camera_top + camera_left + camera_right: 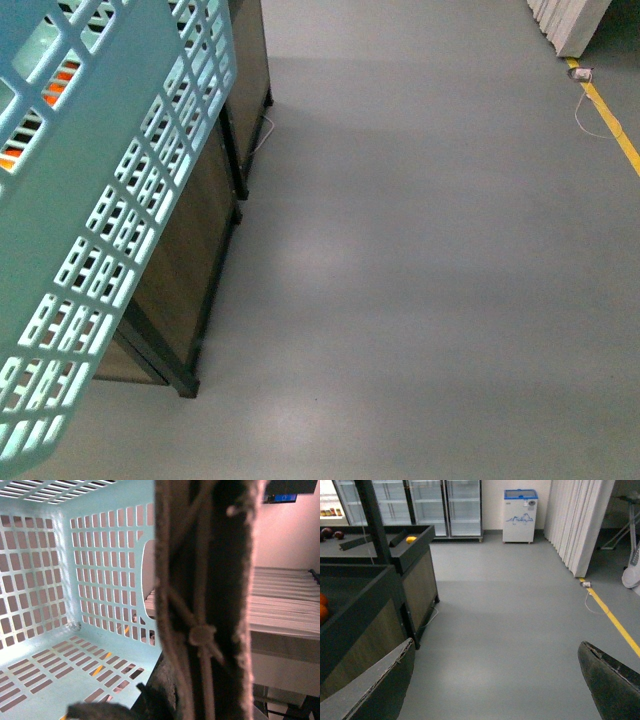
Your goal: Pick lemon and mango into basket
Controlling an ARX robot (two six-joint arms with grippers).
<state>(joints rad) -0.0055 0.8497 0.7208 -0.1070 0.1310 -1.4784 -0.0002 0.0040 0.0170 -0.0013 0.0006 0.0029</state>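
Right gripper (496, 646) jaws apart, empty; left gripper (135, 706) jaws unreadable behind the basket (90, 200) handle (200, 605), so best to steady the tilted basket while closing on the distant yellow fruit (410, 539).

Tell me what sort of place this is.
Probably a grocery shop, or a mock one: glass-door fridges stand at the back, dark bins hold fruit, and a teal shopping basket is in view.

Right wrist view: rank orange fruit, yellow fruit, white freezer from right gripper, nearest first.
From the right gripper:
1. orange fruit, in the closest bin
2. yellow fruit, in the next bin
3. white freezer, by the far wall
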